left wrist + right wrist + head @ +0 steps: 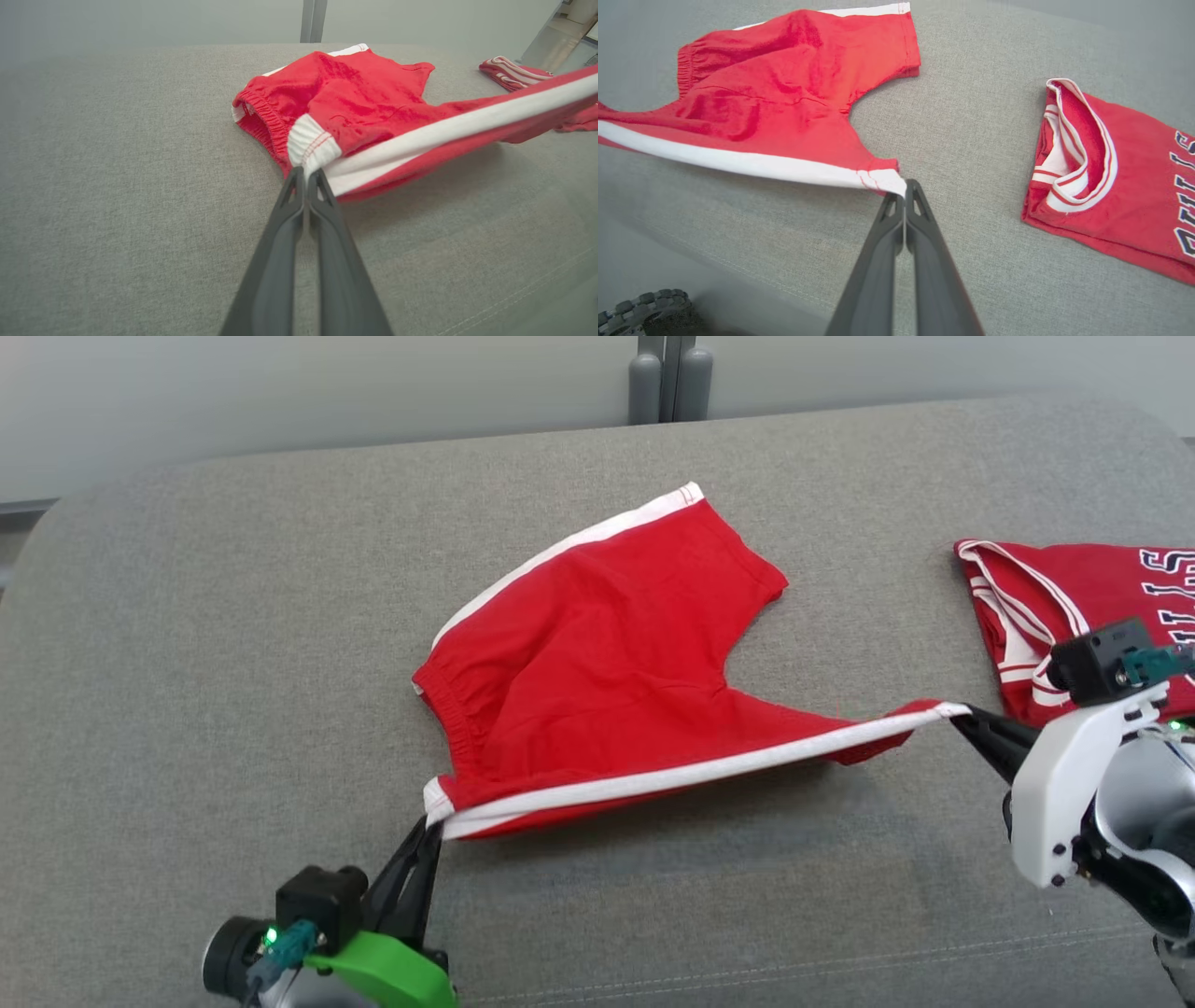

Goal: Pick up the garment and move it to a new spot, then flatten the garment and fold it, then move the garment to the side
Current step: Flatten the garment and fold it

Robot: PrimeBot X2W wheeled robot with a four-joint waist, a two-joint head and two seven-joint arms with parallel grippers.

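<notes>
The garment point(597, 653) is a pair of red shorts with white side stripes, on a grey cushioned surface point(233, 663). My left gripper point(435, 823) is shut on its waistband corner at the lower left. My right gripper point(960, 714) is shut on the hem end of the same striped side. That near edge is pulled taut and lifted between them; the far half lies on the surface. The left wrist view shows the garment point(355, 102) pinched at my left gripper point(306, 171). In the right wrist view the garment point(784, 93) ends in the right gripper point(903, 184).
A folded red jersey point(1064, 607) with white trim and dark lettering lies at the far right, close behind my right wrist; the jersey point(1115, 177) lies to the right of my fingers. A grey wall and two dark posts point(667, 378) stand behind the surface. A seam point(840, 961) runs near the front edge.
</notes>
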